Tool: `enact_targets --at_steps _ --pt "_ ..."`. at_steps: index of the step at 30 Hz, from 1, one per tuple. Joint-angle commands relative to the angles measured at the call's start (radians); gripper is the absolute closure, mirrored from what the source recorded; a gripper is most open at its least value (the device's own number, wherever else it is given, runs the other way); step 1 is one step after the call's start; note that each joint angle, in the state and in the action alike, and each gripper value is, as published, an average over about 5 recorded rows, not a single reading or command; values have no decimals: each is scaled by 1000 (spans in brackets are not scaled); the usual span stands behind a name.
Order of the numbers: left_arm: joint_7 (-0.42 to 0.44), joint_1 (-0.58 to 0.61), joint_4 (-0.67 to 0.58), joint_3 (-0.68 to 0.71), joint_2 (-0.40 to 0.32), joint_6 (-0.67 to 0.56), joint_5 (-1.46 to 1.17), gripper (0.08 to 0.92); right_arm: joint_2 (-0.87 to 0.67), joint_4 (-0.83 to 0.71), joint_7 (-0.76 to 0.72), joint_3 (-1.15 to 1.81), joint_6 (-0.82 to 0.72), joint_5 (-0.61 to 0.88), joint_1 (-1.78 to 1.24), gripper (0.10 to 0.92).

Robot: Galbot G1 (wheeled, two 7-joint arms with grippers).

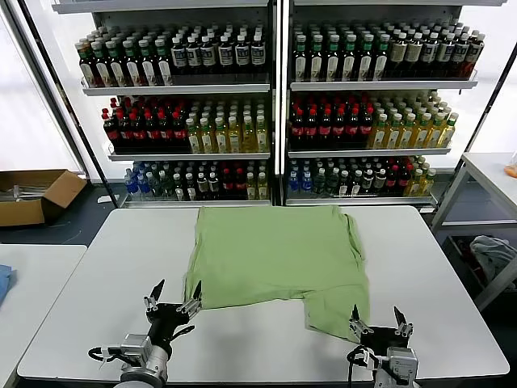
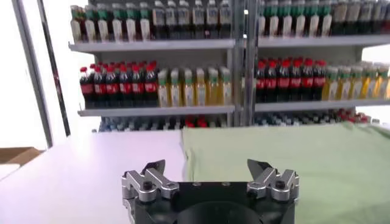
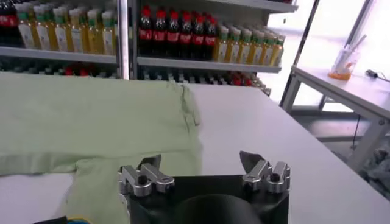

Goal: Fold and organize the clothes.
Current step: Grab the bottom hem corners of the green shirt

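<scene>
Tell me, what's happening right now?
Left end effector open at shirt edge. Right end effector open by sleeve. Shirt flat, partly folded. Nothing blocking.

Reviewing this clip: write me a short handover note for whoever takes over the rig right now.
Left gripper: open, empty, at the near-left edge of the shirt.
Right gripper: open, empty, at the shirt's near-right corner.
Shirt: lies back up on the white table, mostly flat; the near-right part hangs down longer than the rest.
Done: shirt spread out; no tidy fold visible yet.
Left: grasp, fold the shirt and tidy it.
</scene>
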Motion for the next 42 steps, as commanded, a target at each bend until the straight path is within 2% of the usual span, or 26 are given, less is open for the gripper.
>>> enact_targets --at_steps 1,12,25,35,38,42 --pt "8 -3 21 9 18 79 13 177 0 -30 23 -23 -5 6 -1 203" --pt "16 -35 48 4 46 148 -62 177 9 -64 35 -30 -4 5 5 203" --pt "35 -65 119 -10 53 150 -63 177 19 -73 32 -52 -5 5 7 203" --pt "37 -57 127 -9 52 150 -63 177 26 -96 26 -45 10 12 -1 205" --pt "41 -48 119 -1 49 150 -62 180 31 -102 26 -44 16 14 -5 246" --pt "48 -39 104 13 47 151 -56 248 33 -107 28 -48 22 14 -6 356"
